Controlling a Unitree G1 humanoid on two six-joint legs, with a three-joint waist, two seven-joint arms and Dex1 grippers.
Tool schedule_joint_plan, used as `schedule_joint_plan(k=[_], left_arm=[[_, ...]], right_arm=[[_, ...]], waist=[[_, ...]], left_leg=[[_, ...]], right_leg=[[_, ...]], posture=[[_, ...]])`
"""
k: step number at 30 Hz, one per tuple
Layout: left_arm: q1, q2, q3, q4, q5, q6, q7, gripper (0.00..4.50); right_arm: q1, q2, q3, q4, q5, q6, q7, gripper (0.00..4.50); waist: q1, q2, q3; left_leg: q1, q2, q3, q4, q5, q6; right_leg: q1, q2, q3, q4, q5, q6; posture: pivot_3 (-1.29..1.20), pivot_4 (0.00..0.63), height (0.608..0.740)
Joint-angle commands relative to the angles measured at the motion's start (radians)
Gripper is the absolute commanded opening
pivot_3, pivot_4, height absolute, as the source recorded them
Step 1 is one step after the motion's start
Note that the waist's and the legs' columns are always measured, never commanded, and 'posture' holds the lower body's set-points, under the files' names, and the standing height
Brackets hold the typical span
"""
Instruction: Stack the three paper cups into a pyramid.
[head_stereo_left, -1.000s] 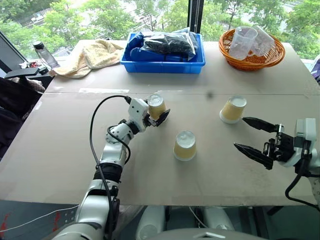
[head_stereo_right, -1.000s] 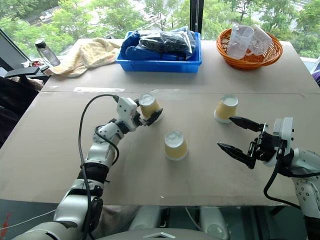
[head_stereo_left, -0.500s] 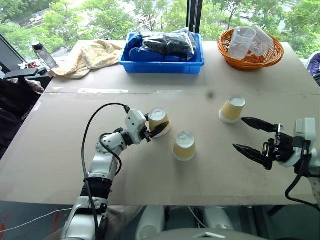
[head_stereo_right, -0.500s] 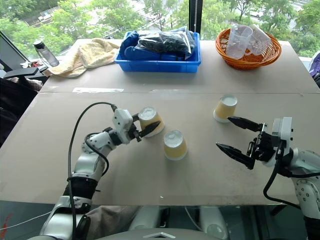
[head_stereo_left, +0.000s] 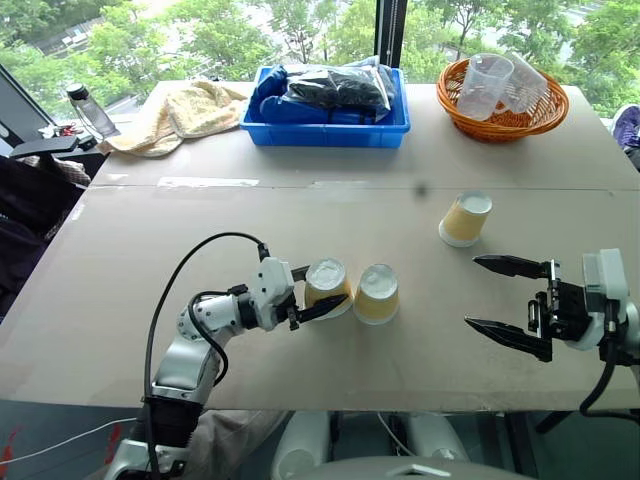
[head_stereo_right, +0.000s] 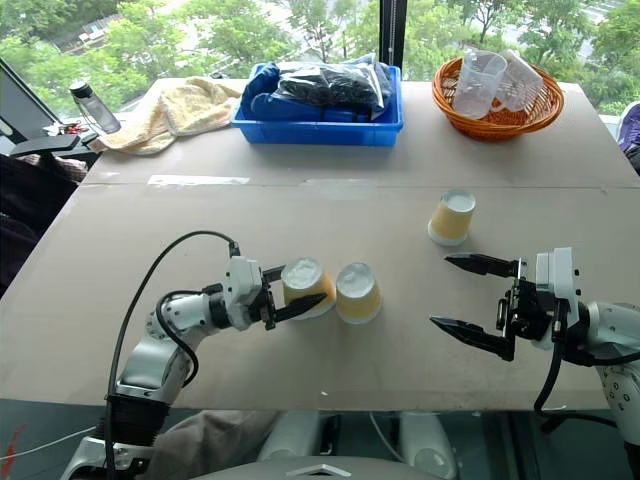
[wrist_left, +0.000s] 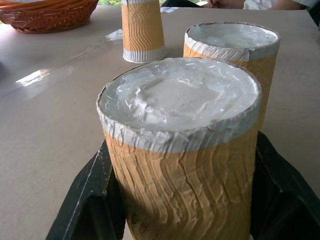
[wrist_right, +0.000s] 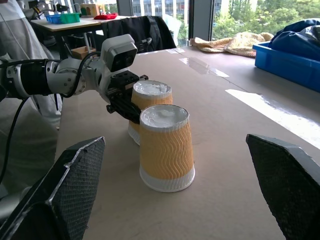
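The left gripper is seen clamped on one of the three paper cups, the held cup, which is carried upside down with its white base upward and its long axis roughly upright. It is placed just beside the middle cup, on that cup's left, near the middle of the desk and towards its near edge; whether the two cups touch cannot be made out. From the held cup, the third cup lies to the right and further towards the far edge, well apart. The right gripper is held with its jaws wide apart and nothing between them, near the desk's right edge; it is the nearer hand to the third cup, which stands just beyond its upper finger, so that cup is judged to be its to fetch.

Compared with a second earlier, the held cup has been brought from further back on the desk, where the jaws were already closed on it, towards the near edge and alongside the middle cup. The third cup has not been shifted, and the right gripper has hardly moved
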Motion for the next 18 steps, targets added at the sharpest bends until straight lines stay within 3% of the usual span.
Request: schedule_joint_plan(k=[1,4,13,15,18], left_arm=[[-0.001,0.000,-0.005,0.012,0.028,-0.020,0.020,3.27],[0.000,-0.002,-0.017,0.010,0.015,-0.014,0.002,4.44],[0.083,0.036,0.054,-0.163,-0.123,0.049,-0.014,4.44],[0.105,0.094,0.073,-0.259,-0.108,0.084,-0.005,4.44],[0.115,0.167,0.144,-0.409,-0.206,0.205,0.035,4.44]], right_arm=[[0.002,0.006,-0.007,0.002,-0.001,-0.027,0.020,4.50],[-0.002,0.009,-0.006,0.013,-0.008,-0.034,0.028,4.50],[-0.017,0.020,-0.020,0.067,-0.077,-0.073,-0.023,4.50],[-0.028,0.030,-0.025,0.125,-0.149,-0.119,-0.066,4.50],[-0.050,0.041,-0.046,0.163,-0.162,-0.092,-0.146,4.50]], waist=[[0.000,0.000,0.000],[0.000,0.000,0.000],[-0.004,0.000,0.000],[-0.002,0.000,0.000],[-0.001,0.000,0.001]], left_leg=[[0.000,0.000,0.000,0.000,0.000,0.000],[0.000,0.000,0.000,0.000,0.000,0.000],[0.000,0.000,0.000,0.000,0.000,0.000],[0.000,0.000,0.000,0.000,0.000,0.000],[0.000,0.000,0.000,0.000,0.000,0.000]], right_leg=[[0.000,0.000,0.000,0.000,0.000,0.000],[0.000,0.000,0.000,0.000,0.000,0.000],[0.000,0.000,0.000,0.000,0.000,0.000],[0.000,0.000,0.000,0.000,0.000,0.000],[0.000,0.000,0.001,0.000,0.000,0.000]], posture=[[0.00,0.150,0.740],[0.00,0.150,0.740],[0.00,0.150,0.740],[0.00,0.150,0.740],[0.00,0.150,0.740]])
